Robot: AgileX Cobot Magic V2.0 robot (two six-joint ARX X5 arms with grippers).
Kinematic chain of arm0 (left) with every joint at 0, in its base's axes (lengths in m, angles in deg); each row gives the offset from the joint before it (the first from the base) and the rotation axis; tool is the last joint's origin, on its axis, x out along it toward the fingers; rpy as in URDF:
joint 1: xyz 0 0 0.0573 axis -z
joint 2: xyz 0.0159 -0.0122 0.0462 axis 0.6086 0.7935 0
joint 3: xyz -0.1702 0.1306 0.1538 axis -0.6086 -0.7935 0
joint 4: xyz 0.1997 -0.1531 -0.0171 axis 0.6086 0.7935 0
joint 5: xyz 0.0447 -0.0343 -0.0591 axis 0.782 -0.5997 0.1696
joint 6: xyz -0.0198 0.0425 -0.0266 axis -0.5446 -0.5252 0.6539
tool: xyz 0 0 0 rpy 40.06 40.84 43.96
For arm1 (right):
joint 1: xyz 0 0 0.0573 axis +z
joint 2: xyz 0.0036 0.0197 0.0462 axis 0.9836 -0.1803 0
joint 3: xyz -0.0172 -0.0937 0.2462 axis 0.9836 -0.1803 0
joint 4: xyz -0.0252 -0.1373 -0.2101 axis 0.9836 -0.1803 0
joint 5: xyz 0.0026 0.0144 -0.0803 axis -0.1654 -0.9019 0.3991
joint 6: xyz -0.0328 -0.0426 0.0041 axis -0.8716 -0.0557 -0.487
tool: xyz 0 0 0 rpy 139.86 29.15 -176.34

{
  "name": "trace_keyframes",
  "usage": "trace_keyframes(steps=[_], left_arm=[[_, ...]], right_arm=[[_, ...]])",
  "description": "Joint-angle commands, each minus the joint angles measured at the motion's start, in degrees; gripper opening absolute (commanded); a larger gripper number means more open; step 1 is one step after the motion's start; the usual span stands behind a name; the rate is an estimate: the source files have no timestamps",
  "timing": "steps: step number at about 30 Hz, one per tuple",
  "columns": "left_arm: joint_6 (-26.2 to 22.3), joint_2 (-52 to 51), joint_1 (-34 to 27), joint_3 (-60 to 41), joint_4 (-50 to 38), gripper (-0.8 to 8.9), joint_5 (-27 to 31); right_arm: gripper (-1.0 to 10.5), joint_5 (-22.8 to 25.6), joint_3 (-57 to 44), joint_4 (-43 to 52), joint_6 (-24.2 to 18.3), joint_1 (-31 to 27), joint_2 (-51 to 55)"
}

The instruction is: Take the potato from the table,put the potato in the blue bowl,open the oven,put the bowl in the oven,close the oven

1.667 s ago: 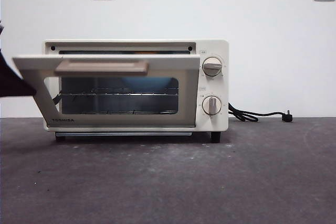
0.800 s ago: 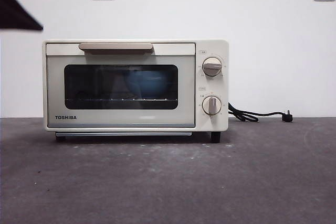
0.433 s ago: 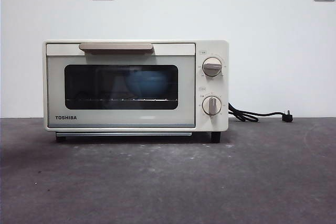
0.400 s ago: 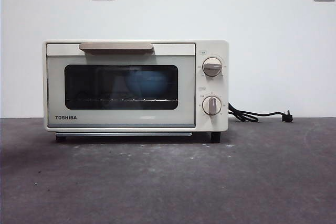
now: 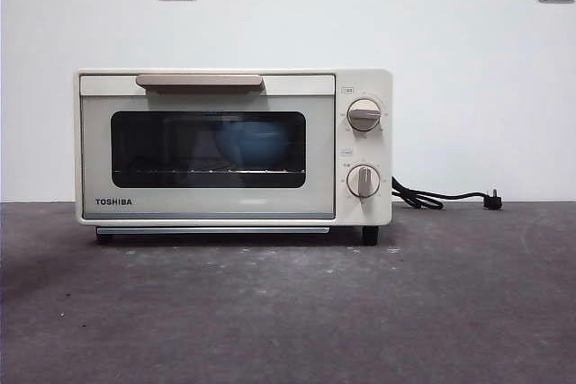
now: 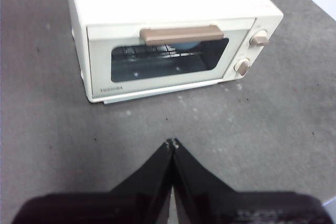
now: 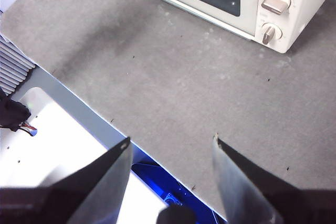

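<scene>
Cream-white oven, blue bowl inside, mottled dark-grey table.

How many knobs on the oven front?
2. Both sit on the panel beside the oven door, stacked: the upper knob near the top, the lower knob straight below it. Neither wrist view shows more.
</scene>
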State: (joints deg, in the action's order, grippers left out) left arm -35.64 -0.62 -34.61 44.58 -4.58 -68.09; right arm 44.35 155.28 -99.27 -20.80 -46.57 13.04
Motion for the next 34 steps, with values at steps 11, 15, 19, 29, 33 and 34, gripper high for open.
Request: trace_keyframes(steps=[11,15,19,29,33,34], left_arm=[[-1.40,0.17,0.20,0.28,0.81,-0.04,-0.07],[-1.40,0.17,0.20,0.28,0.81,-0.04,-0.07],[-1.40,0.20,0.20,0.28,0.81,-0.04,-0.07],[-1.42,0.55,0.20,0.28,0.79,-0.04,0.04],[-1.40,0.87,0.20,0.28,0.81,-0.04,0.09],[-1.40,0.92,0.20,0.28,0.79,-0.04,0.09]], right_arm=[[-0.1,-1.49,-0.02,-0.04,-1.55,0.13,-0.17],[0.0,-1.42,-0.02,0.02,-0.22,0.13,-0.17],[0.0,-1.31,-0.02,-0.09,-0.26,0.13,0.00],[0.0,-1.09,-0.02,-0.09,-0.26,0.07,0.50],[0.0,-1.09,-0.02,-0.07,-0.26,0.07,0.68],[0.0,-1.09,-0.02,-0.09,-0.26,0.07,0.74]])
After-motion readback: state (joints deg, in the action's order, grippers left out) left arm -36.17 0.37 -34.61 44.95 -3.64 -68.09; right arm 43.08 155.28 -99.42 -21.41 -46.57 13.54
